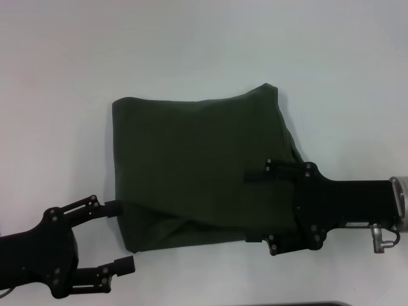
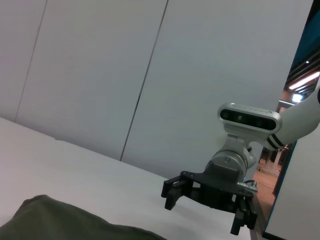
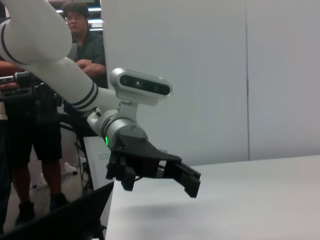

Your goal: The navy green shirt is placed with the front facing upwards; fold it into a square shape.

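One navy green shirt [image 1: 197, 169] is seen in the head view, lying on the white table [image 1: 191, 44] near the middle of the scene, already folded into a compact, roughly square packet. No lettering, collar or sleeve is visible on its upper face. Its far edge runs slightly upward toward the right, and the near left corner is a little rumpled.

Two grippers are counted, one at each side of the packet. The right gripper [image 1: 255, 208] is reached in from the right, with its fingers spread wide over the right part of the shirt; one finger is seen across the middle of the cloth and the other at the near right edge. Nothing is seen clamped between them. The left gripper [image 1: 121, 236] is placed at the near left corner, also wide open and empty; its farther fingertip is just beside, perhaps touching, the left edge of the shirt, while the nearer one is over bare table.

The packet is thus found between the two grippers: to the left of the right one and to the right and far side of the left one. No marked long axis is shown, the width being only slightly greater than the depth. The right gripper is judged the nearer, being already above the cloth. The fold is judged essentially complete.
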Tool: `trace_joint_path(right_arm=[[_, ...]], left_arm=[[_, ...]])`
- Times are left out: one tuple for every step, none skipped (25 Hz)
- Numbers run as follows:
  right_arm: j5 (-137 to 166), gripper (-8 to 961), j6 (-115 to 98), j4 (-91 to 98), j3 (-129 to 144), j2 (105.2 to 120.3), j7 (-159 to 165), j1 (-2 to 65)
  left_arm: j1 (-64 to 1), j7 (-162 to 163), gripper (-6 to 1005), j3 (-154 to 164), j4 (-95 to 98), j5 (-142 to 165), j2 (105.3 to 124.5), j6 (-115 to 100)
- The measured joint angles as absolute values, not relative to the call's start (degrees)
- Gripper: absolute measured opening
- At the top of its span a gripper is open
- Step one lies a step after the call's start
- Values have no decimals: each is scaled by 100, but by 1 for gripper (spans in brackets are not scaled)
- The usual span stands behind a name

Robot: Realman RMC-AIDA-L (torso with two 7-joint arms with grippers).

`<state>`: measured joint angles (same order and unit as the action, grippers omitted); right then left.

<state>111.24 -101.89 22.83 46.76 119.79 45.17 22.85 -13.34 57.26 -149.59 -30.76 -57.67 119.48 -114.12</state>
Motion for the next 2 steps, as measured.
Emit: trace_joint_path(right_arm=[[11088, 914, -10194, 2277, 4675, 11979, 4516, 2285], [11048, 914, -10196, 2272, 4675, 11979, 4515, 2285]], left_arm=[[-1337, 5726, 903, -14959, -3076, -5767, 11954, -11412], [-1338, 5726, 903, -14959, -3075, -5767, 11962, -11411]])
